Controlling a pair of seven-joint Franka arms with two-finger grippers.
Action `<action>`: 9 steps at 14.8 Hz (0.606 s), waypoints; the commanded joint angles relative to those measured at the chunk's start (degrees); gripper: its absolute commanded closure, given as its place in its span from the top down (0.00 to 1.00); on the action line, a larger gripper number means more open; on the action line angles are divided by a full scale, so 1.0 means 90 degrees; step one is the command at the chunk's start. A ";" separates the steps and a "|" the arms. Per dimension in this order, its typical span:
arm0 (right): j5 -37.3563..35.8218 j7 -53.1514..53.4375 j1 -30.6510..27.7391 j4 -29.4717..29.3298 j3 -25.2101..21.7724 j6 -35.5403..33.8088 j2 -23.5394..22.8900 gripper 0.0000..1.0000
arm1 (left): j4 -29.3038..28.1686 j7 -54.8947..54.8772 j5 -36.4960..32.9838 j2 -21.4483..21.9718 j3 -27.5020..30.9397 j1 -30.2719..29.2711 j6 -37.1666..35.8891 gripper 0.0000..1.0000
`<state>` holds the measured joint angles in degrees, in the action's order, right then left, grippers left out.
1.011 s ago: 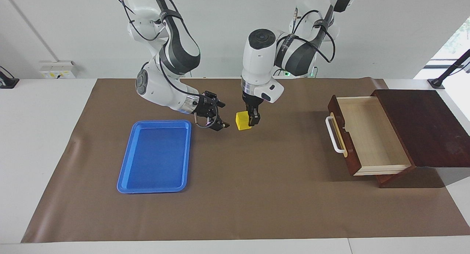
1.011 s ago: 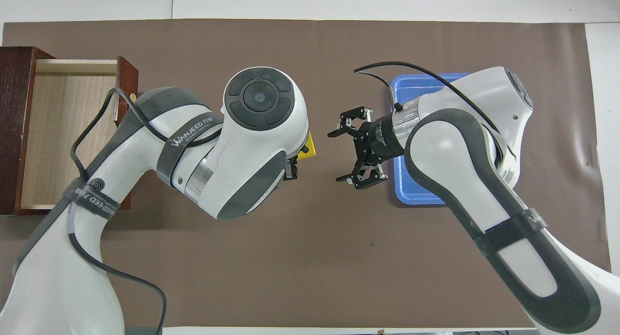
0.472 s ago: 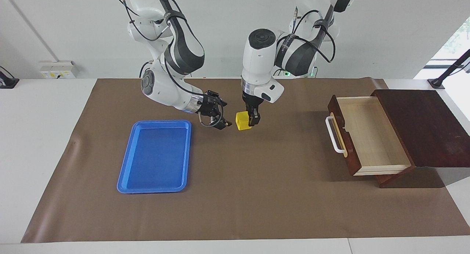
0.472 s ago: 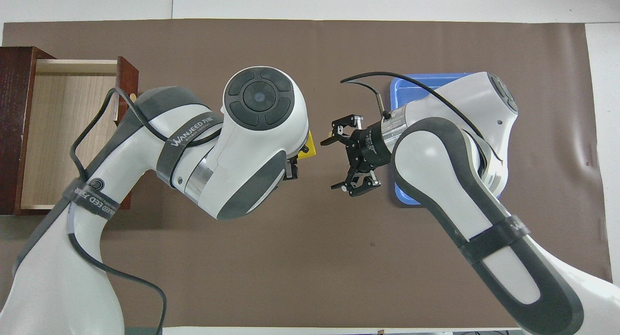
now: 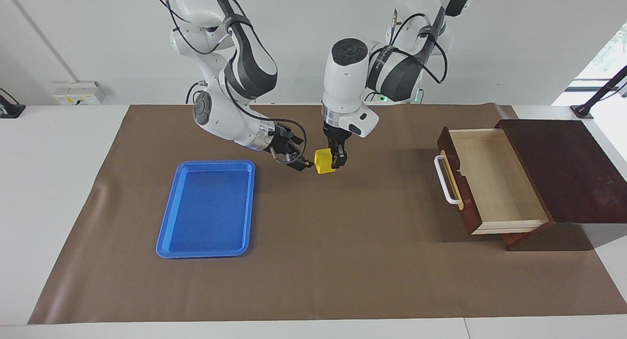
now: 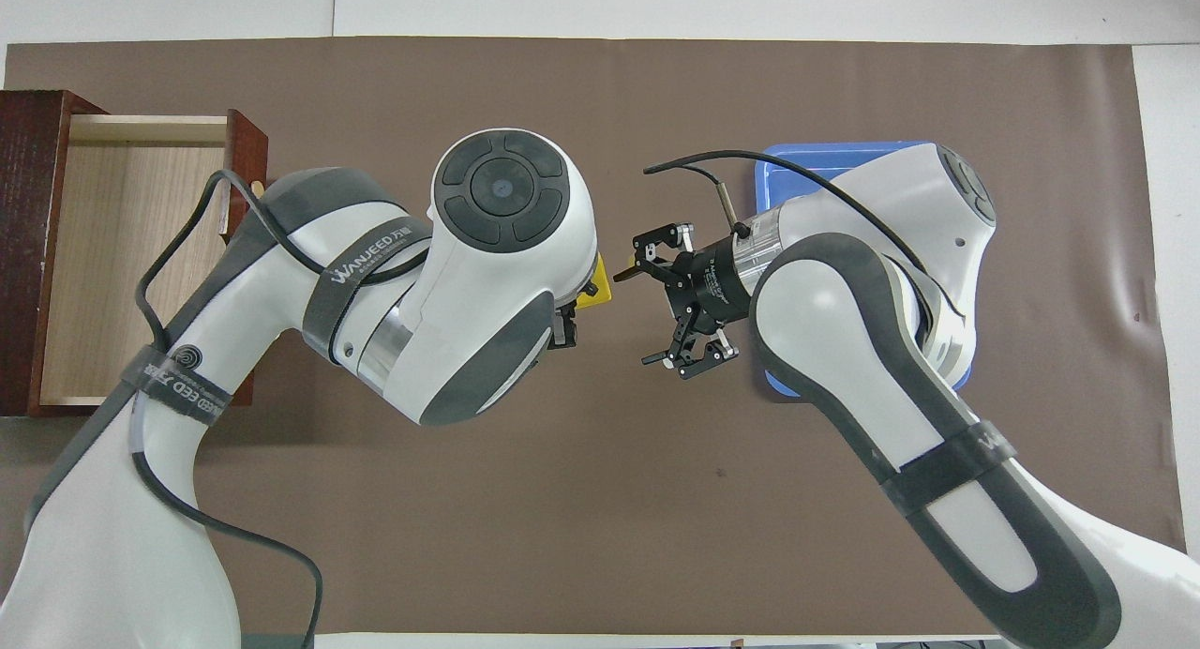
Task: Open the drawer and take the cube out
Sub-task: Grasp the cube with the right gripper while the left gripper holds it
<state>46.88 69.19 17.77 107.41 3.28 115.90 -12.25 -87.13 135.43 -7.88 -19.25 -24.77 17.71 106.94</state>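
Meanwhile, the left gripper [image 5: 334, 160] hung over the middle of the brown mat [image 5: 343, 260], pointing straight down, its fingers pinched on the yellow cube [image 5: 323, 161], which was held up off the mat. The right gripper [image 5: 297, 158] reached in sideways from the blue tray's [image 5: 205, 209] end, its fingers spread wide, and one fingertip [image 5: 307, 164] stood just beside the cube. From overhead, the spread fingers of the right gripper [image 6: 647, 316] faced the cube [image 6: 598, 291], which showed only as a yellow corner under the left arm's wrist. At the left arm's end of the table the drawer [image 5: 482, 182] stood pulled out of its dark wooden box [image 5: 563, 172], its pale interior bare, its white handle [image 5: 443, 180] facing the mat's middle.
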 commanded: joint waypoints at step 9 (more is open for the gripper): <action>-0.0004 -0.0023 -0.0089 -0.0586 0.0017 0.0110 -0.0376 0.97 | 0.0120 0.0118 -0.0141 -0.0078 -0.0041 -0.0005 0.0012 0.00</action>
<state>46.89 69.17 17.08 105.57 3.09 116.74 -12.91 -87.13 135.44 -7.88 -19.25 -24.77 17.71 106.95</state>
